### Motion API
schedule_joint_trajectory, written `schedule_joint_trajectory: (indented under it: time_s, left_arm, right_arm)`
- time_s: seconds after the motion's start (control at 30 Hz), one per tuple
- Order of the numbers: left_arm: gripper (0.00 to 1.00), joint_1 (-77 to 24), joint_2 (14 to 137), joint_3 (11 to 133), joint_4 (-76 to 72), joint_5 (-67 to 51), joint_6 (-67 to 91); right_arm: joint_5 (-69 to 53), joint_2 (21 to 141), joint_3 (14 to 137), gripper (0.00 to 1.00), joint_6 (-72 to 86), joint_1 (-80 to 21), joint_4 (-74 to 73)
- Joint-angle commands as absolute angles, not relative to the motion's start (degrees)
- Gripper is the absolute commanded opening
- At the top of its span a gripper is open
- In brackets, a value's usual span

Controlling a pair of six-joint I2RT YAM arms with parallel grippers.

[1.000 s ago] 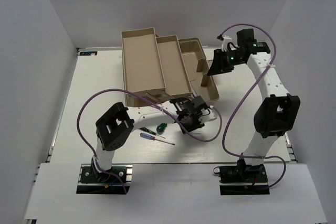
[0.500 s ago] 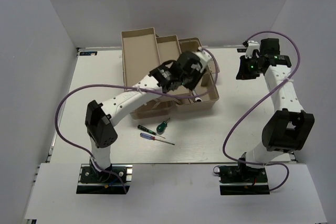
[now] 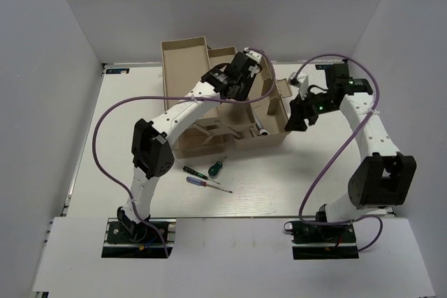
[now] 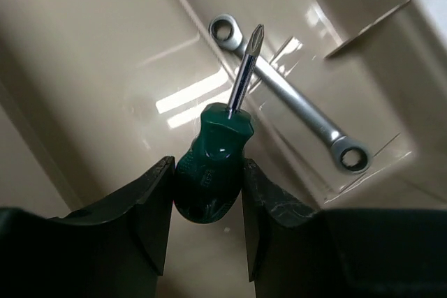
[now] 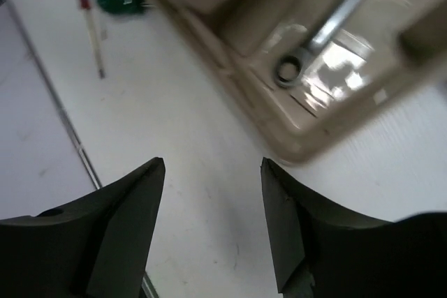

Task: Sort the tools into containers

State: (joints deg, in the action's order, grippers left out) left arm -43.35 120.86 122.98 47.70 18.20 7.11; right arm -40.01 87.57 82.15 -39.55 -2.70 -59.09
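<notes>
The left fingers (image 4: 155, 193) clamp a stubby green-handled screwdriver (image 4: 209, 172) above a silver wrench (image 4: 300, 106) inside the tan plastic toolbox (image 4: 105, 54); the right fingers (image 5: 133, 214) gape empty, seemingly outside its rim.

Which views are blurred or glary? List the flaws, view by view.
Right wrist: motion-blurred, toolbox and silver wrench smeared. Left wrist: sharp on the green screwdriver, white glare on the plastic behind it. Top external: sharp, evenly lit.
</notes>
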Motion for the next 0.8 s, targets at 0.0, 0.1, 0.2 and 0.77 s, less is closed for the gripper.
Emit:
schedule_joint_trajectory:
  time_s: [0.0, 0.1, 0.2, 0.77]
  left_arm:
    - [0.43, -43.2, 118.7, 125.0, 50.2, 19.8, 6.7]
    - [0.7, -42.7, 118.7, 127.7, 49.7, 19.8, 6.7]
    - [0.82, -42.7, 118.7, 133.9, 51.0, 19.1, 6.7]
    - [0.5, -42.7, 64.8, 84.9, 64.2, 32.5, 38.7]
  right_arm:
    - [-52.6, 84.1, 79.6, 0.64, -60.4, -4.9, -69.3]
    - [-55.4, 81.6, 75.2, 0.69, -68.6, -8.4, -67.9]
    - [-57.2, 77.1, 68.5, 0.78, -78.0, -11.3, -63.6]
    - [-40.8, 80.6, 49.2, 0.83, -79.5, -43.1, -13.2]
